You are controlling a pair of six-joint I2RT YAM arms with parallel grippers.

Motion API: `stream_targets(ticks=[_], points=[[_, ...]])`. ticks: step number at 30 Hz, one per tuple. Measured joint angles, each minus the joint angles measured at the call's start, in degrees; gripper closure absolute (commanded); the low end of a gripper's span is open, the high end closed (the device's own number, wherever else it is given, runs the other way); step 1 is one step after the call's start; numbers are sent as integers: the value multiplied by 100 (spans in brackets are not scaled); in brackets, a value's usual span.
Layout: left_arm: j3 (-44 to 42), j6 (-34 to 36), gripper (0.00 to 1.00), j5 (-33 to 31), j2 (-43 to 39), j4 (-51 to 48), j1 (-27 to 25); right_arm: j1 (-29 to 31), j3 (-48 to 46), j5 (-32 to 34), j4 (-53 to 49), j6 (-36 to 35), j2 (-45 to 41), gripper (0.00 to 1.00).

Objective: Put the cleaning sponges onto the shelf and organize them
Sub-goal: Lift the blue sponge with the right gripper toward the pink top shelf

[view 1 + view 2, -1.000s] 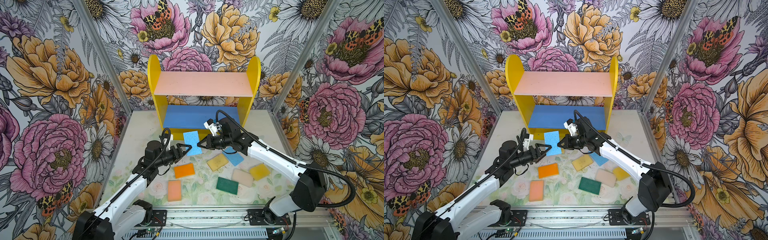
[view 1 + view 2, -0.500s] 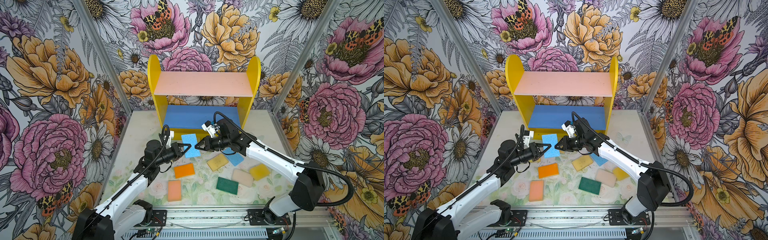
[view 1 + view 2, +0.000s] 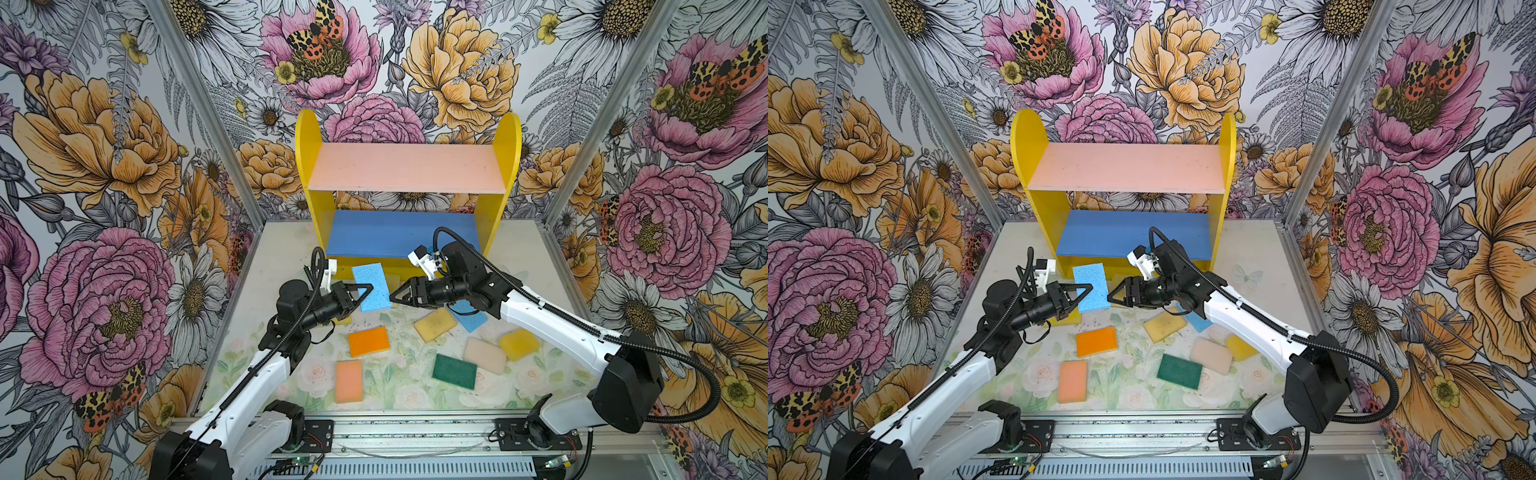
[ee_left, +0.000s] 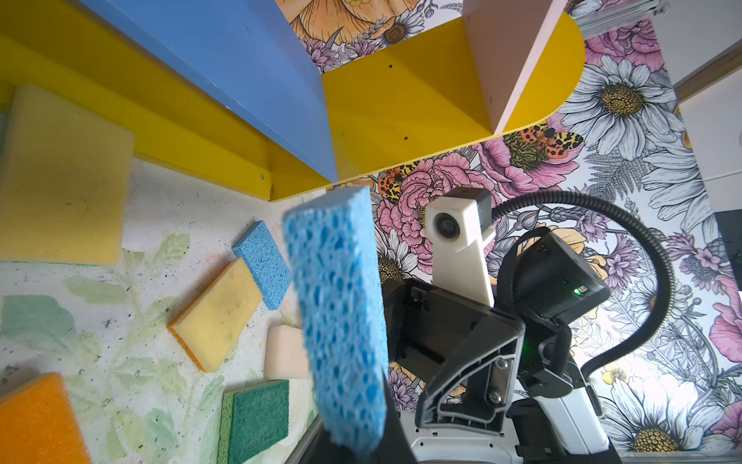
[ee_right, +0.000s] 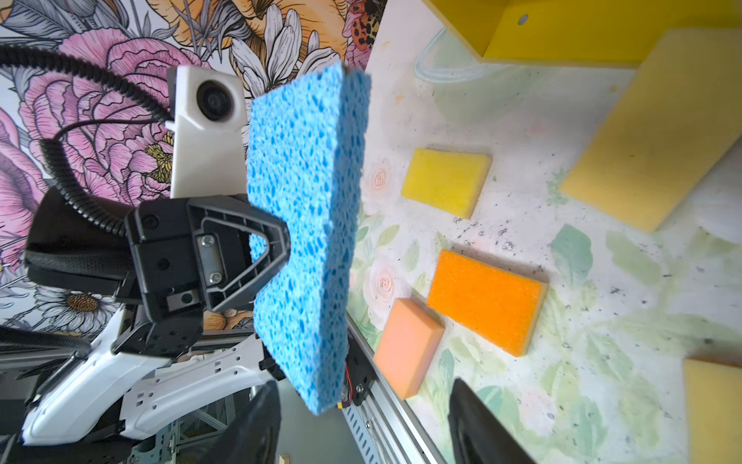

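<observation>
While aloft, light blue sponge (image 3: pixel 370 275) in left end effector (image 3: pixel 369 287).

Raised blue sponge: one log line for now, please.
left end effector: shut on blue sponge | right end effector: open | shelf: bare

Surface (image 3: pixel 399 392), pale floral print. Shelf (image 3: pixel 308 174) stands at back edge, ctr. Flat on surface:
- Orange sponge (image 3: pixel 368 341) nr ctr.
- Peach sponge (image 3: pixel 349 381) twd front edge.
- Dark green sponge (image 3: pixel 454 371) front-ctr.
- Cream sponge (image 3: pixel 485 355) just beside bright yellow sponge (image 3: pixel 519 344), twd right edge.
- Pale yellow sponge (image 3: pixel 435 325) touching light blue sponge (image 3: pixel 469 319), mid-surface.
- Large yellow sponge (image 4: pixel 60 176) against shelf foot.
- Small yellow sponge (image 5: pixel 445 180) twd left edge.
</observation>
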Motion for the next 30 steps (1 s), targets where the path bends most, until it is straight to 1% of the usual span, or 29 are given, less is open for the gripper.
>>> stream_targets(ticks=[6,12,15,20,25,30], points=[[0,-44,100,168,-87,7,31,2,-409,-415,765,422,-125,32],[0,-136,100,201,-146,9,33,2,-870,-706,1939,1163,-120,38],[0,-151,100,219,-203,11,33,2,-975,-778,2299,1438,-111,41],[0,-190,100,221,-227,26,33,28,-981,-833,2667,1661,-109,47],[0,-190,100,221,-227,33,33,98,-981,-839,2804,1744,-107,51],[0,-190,100,221,-227,46,33,168,-981,-855,2905,1810,-72,59]])
